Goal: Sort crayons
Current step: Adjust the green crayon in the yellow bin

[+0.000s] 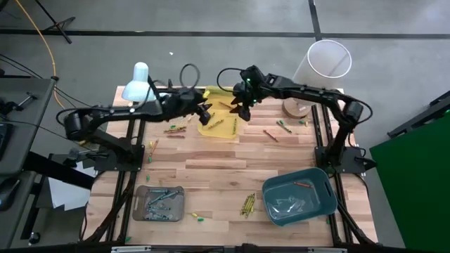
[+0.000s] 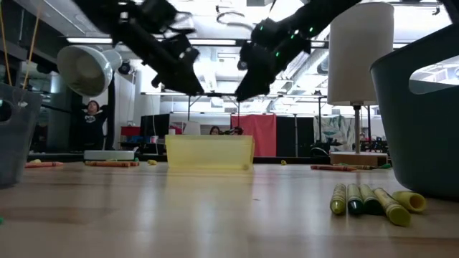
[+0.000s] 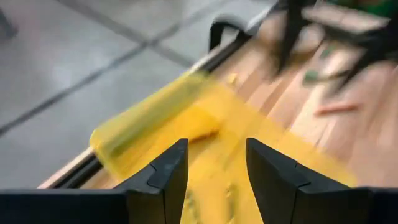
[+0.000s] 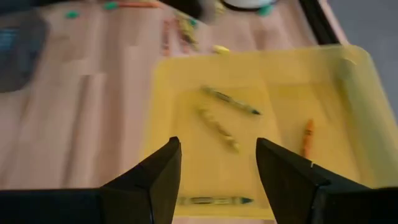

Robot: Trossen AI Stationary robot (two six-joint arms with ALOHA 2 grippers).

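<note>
Both arms reach over the yellow tray at the table's far edge. Right gripper hovers above the tray, fingers apart, nothing held. Left gripper hovers above the tray's left end, fingers spread, also empty. Yellow-olive crayons and one orange crayon lie inside the yellow tray. More crayons are scattered on the wood: a yellow-green cluster near the teal tray, a few by the grey tray, red ones mid-table.
</note>
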